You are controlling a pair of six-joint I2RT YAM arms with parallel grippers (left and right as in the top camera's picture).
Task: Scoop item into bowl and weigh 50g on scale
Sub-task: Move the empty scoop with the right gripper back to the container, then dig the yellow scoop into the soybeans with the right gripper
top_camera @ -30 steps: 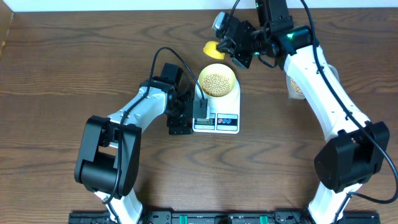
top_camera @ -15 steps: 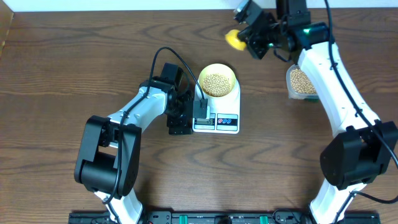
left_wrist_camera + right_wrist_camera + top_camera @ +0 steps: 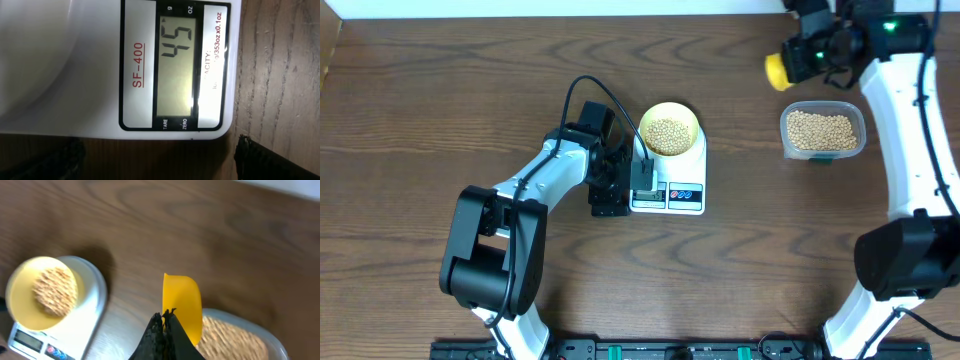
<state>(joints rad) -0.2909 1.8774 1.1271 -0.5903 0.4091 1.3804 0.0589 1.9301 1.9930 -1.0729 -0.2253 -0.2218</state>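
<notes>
Sitting on scale point(image 3: 696, 166), bowl point(image 3: 694, 123) far from right hand point(image 3: 799, 61) holding scoop point(image 3: 777, 70)

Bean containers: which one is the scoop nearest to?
The clear plastic tub, off the scale at right, not the pale-yellow bowl sitting on the scale. The yellow scoop in the shut right gripper hangs by the tub's far left corner.

Beans point(image 3: 669, 133) in bowl point(image 3: 694, 122) atop scale point(image 3: 696, 165)
</notes>
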